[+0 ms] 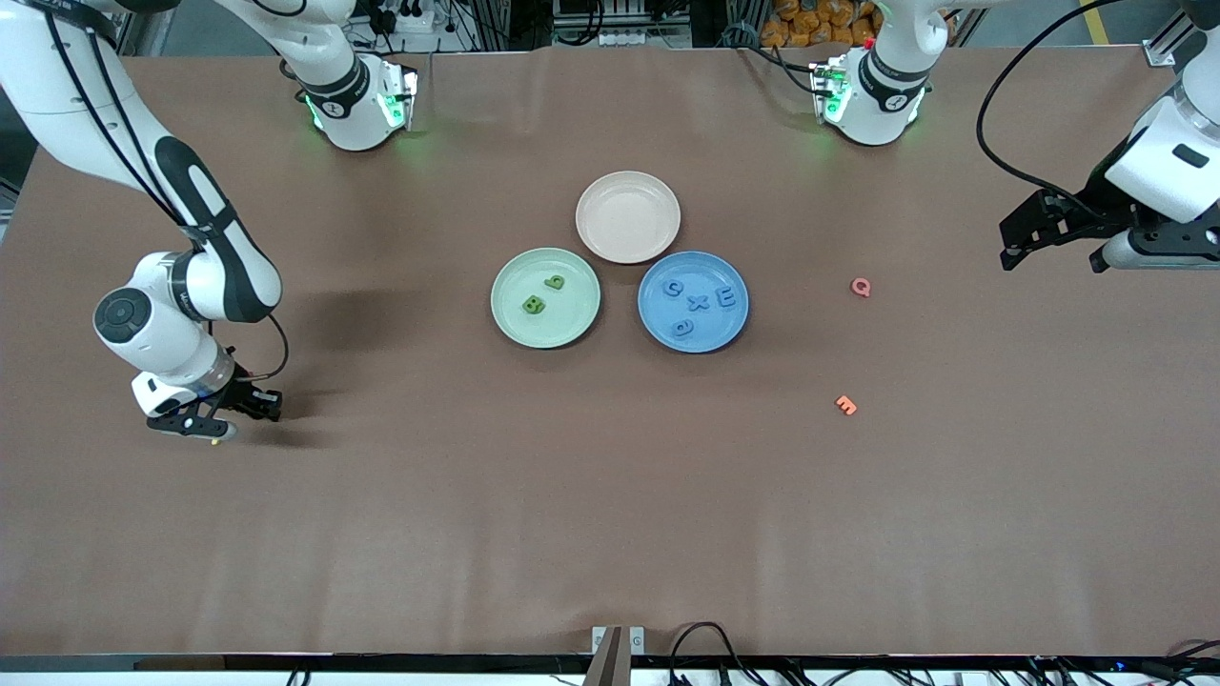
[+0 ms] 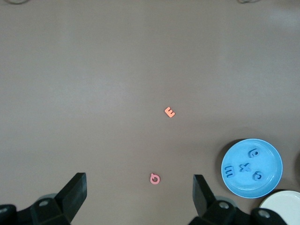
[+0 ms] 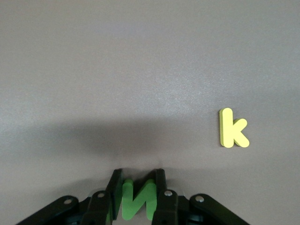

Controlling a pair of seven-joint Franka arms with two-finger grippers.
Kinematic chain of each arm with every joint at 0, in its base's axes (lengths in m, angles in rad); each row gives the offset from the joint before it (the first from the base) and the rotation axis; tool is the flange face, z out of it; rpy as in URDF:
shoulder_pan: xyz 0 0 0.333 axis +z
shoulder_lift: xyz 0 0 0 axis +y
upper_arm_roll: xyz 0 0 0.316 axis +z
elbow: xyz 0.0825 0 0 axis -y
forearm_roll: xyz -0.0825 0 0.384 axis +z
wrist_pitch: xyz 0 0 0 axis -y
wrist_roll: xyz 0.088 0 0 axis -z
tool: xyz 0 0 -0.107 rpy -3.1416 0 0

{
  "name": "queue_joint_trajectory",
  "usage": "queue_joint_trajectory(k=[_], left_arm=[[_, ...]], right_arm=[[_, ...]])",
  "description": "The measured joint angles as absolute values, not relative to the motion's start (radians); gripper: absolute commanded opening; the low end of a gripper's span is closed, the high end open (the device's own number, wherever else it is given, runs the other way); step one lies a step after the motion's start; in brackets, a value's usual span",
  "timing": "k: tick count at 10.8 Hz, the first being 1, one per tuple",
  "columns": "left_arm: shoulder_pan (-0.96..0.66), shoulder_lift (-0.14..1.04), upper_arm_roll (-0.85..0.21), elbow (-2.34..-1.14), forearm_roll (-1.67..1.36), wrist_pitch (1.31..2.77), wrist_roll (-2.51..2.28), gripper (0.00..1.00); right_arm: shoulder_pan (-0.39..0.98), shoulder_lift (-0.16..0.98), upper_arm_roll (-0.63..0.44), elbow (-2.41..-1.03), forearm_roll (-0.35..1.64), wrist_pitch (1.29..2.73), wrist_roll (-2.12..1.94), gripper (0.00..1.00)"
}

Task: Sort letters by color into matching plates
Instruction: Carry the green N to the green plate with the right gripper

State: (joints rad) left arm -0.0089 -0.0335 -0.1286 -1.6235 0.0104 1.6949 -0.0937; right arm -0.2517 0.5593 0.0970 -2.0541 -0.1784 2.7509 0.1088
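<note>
Green plastic shows between the fingers of the right end effector (image 3: 136,187), closed on a small chunky green letter (image 3: 137,200) down at the table (image 1: 610,514) toward the right arm's end, beside a yellow letter k (image 3: 232,128). I'd say the pick is in hand; next comes a lift and carry to the pale green round plate (image 1: 505,324). The left end effector (image 2: 140,192) waits, spread wide and empty.

Counting: two green letters on that plate, four blue on the blue plate (image 1: 658,333) (done, it seems), one empty beige plate (image 1: 628,216), two stray reddish letters.
</note>
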Motion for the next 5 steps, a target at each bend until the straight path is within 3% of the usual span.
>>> queue_joint_trajectory(k=[5], left_arm=[[-0.007, -0.034, -0.127, -1.624, 0.010, 1.695, -0.094, 1.00]], right_arm=[[-0.252, 0.521, 0.158, -2.037, -0.179, 2.649, 0.127, 0.05]])
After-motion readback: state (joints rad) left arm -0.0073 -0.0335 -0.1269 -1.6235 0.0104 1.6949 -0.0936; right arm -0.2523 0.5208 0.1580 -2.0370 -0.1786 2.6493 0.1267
